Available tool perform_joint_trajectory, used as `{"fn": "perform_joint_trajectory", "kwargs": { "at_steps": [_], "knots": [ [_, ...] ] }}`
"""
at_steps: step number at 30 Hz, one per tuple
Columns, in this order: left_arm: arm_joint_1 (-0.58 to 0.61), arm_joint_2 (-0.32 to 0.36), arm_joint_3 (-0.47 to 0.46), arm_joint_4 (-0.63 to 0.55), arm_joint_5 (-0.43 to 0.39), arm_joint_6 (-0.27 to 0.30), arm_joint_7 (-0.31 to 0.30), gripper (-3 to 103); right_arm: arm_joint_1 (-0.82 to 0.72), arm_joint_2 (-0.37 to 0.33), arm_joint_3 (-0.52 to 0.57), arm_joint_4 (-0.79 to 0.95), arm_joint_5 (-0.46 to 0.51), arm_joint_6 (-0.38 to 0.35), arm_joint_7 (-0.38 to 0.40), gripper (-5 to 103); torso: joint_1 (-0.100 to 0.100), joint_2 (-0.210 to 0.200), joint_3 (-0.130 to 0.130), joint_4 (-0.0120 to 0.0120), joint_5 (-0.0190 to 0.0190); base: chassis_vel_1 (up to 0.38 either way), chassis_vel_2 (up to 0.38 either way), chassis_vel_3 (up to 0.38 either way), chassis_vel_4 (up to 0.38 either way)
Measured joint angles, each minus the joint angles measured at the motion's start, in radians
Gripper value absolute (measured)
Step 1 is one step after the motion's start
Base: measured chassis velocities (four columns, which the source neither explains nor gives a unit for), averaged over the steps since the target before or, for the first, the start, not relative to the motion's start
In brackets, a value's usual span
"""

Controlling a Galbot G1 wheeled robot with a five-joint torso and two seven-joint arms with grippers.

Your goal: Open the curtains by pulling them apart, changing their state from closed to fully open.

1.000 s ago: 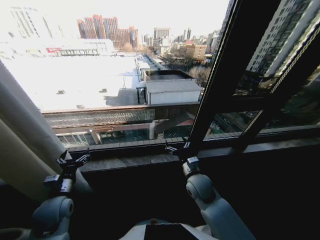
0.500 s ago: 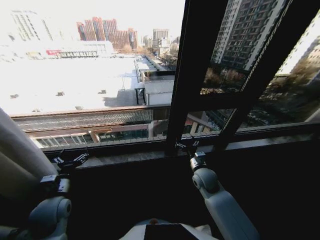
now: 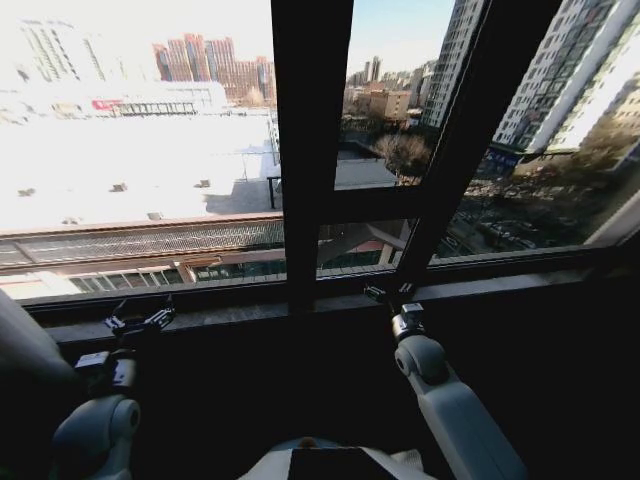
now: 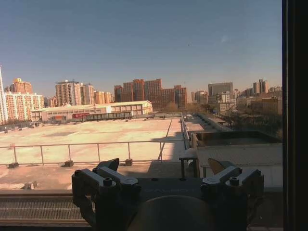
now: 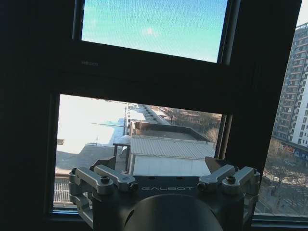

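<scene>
Both grippers, left gripper and right gripper, hover with fingers apart, holding nothing, near the window frame; curtain bunched far left.

Left hand and right hand near sill, window frame behind

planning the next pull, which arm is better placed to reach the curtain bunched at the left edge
Probably left. The left gripper hangs open and empty near the curtain at the sill's left end. The right gripper, also open, sits before the window frame bar, farther off.
</scene>
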Motion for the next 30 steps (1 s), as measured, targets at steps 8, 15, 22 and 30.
{"fn": "perform_joint_trajectory", "kwargs": {
  "at_steps": [8, 15, 22, 30],
  "knots": [
    [0.002, 0.002, -0.002, 0.003, 0.0, -0.011, 0.001, 100, -0.011, 0.003, -0.008, 0.013, -0.001, 0.0, 0.003, 100, 0.0, 0.0, 0.0, 0.0001, 0.0001, -0.242, -0.317, 0.238, 0.297],
    [0.007, -0.001, -0.002, 0.003, 0.002, -0.02, 0.0, 100, -0.018, 0.003, -0.01, 0.022, -0.002, 0.0, 0.006, 100, 0.0, 0.0, 0.0, -0.0001, 0.0003, -0.12, -0.306, 0.1, 0.317],
    [0.01, -0.005, 0.0, 0.003, 0.004, -0.026, 0.0, 100, -0.02, 0.003, -0.01, 0.027, -0.003, 0.0, 0.008, 100, 0.0, 0.0, 0.0, -0.0001, 0.0003, -0.091, -0.35, 0.099, 0.35],
    [0.01, -0.015, 0.004, 0.003, 0.008, -0.026, 0.001, 100, -0.023, 0.003, -0.011, 0.029, -0.003, 0.0, 0.009, 100, 0.0, 0.0, 0.0, -0.0002, 0.0002, -0.117, -0.349, 0.116, 0.352]
  ]
}}
